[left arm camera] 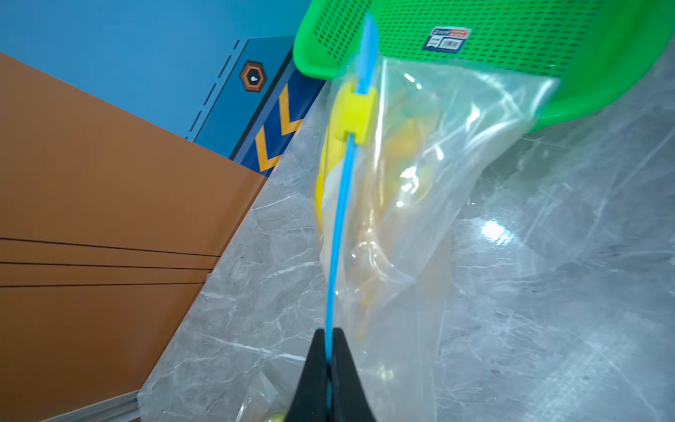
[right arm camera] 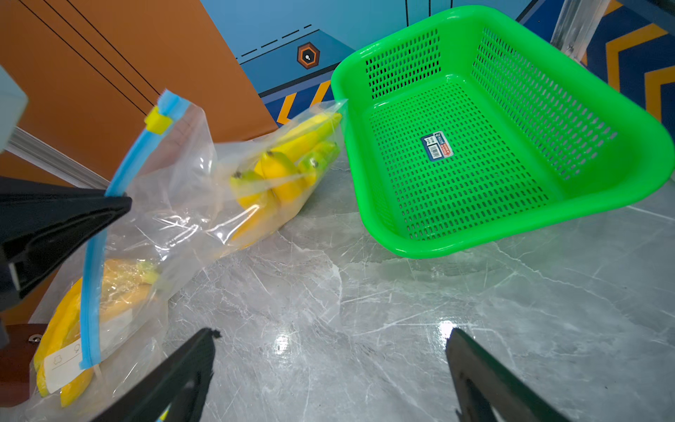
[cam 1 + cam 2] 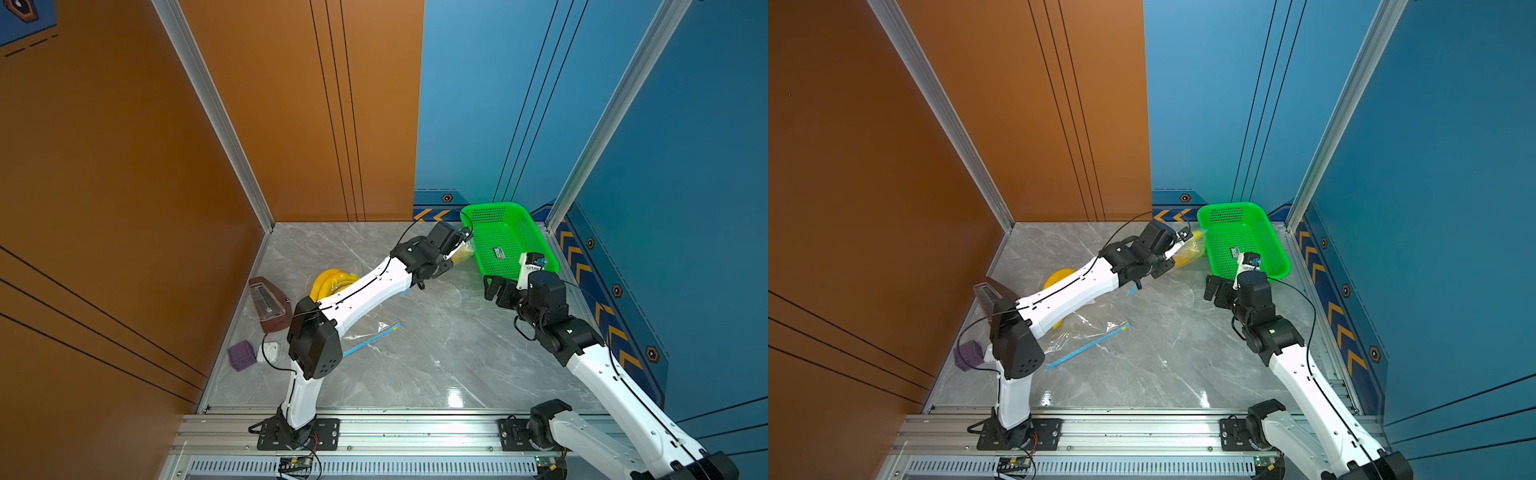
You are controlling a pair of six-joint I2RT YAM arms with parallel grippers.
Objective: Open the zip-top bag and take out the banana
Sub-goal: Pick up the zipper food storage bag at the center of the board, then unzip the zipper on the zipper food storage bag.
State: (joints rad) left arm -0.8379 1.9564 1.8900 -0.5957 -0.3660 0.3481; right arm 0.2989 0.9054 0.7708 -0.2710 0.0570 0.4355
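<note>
**Step in hand:** opening the bag. It is held up for the zip and nothing is out yet.

1. bag [image 2: 175, 204]: clear zip-top. Its mouth edge is lifted and its body sags onto the worktop [image 2: 438, 310]. The far corner touches the basket [image 2: 475, 245] rim.
2. strip [image 1: 339, 219]: blue. It reads as 1 pressed line between the left claw and the slider, so it is judged still sealed there.
3. slider [image 1: 352, 111]: yellow, seated near the strip's far end, just beside the basket.
4. bananas [image 2: 281, 171]: yellow bunch inside the bag, low in the corner next to the basket.
5. left claw [image 1: 329, 339]: pinched tight on the strip, well short of the slider. It serves as the anchor.
6. right claw [image 2: 334, 332]: jaws spread wide and empty, over bare worktop near the basket, apart from the bag.
7. spare bag [image 3: 376, 332]: lying flat, partly under the left arm, not in play.

**Next move calls for:**
- The right claw goes to the slider and narrows squarely on that small block.
- It then draws the slider along the strip toward the left claw, which keeps the strip taut.
- The basket rim crowds the approach and the film is slack, so a clean line-up matters.
- Only once the mouth gapes can a claw reach in for the bananas.
</note>
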